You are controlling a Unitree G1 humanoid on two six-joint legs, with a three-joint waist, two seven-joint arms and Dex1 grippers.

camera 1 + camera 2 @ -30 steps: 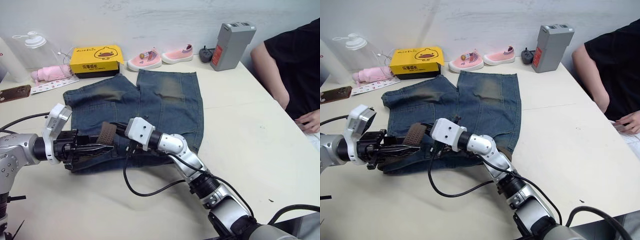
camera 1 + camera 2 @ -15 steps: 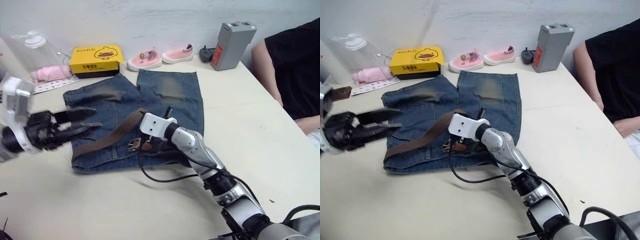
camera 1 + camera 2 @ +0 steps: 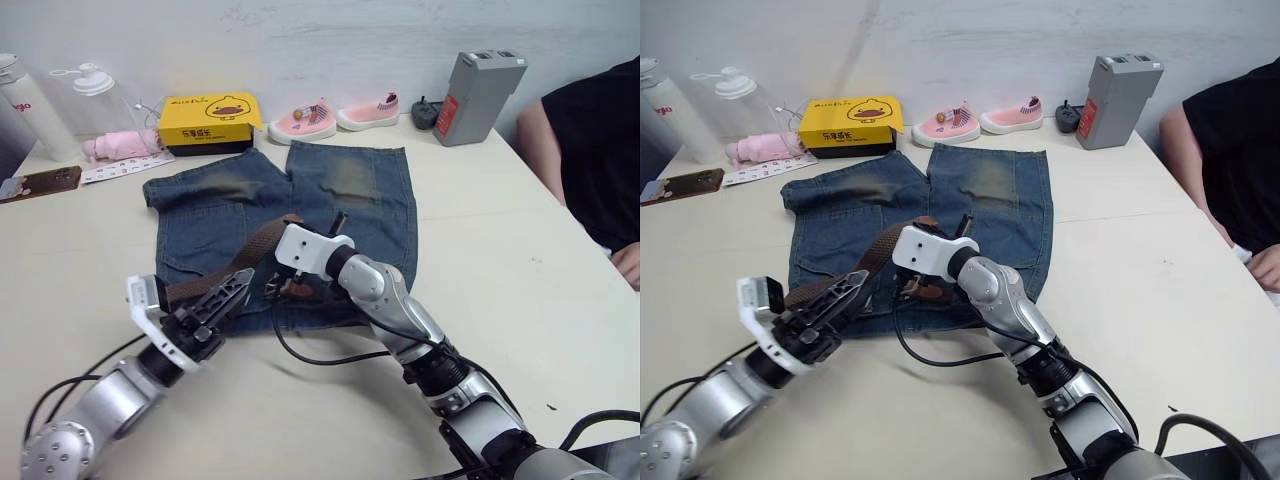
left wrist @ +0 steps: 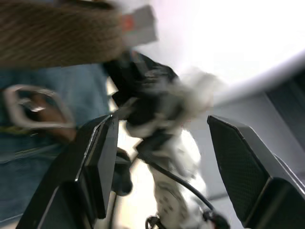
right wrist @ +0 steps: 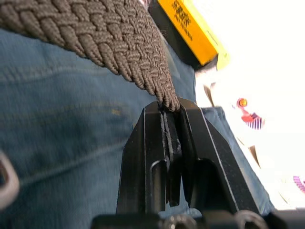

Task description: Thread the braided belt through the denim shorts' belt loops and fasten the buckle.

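Now right claw (image 5: pixel 170 125) pinches braided belt (image 3: pixel 232 268).

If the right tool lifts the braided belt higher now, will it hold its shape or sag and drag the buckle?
Probably sag: the braided belt already droops from the right tool, pinched shut on its edge, down onto the denim shorts. The open weave looks floppy, not stiff. The metal buckle would likely trail and may snag on the denim.

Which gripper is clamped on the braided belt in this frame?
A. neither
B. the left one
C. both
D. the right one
D: the right gripper has its fingers shut on the edge of the braided belt, while the left gripper is open with nothing between its fingers.
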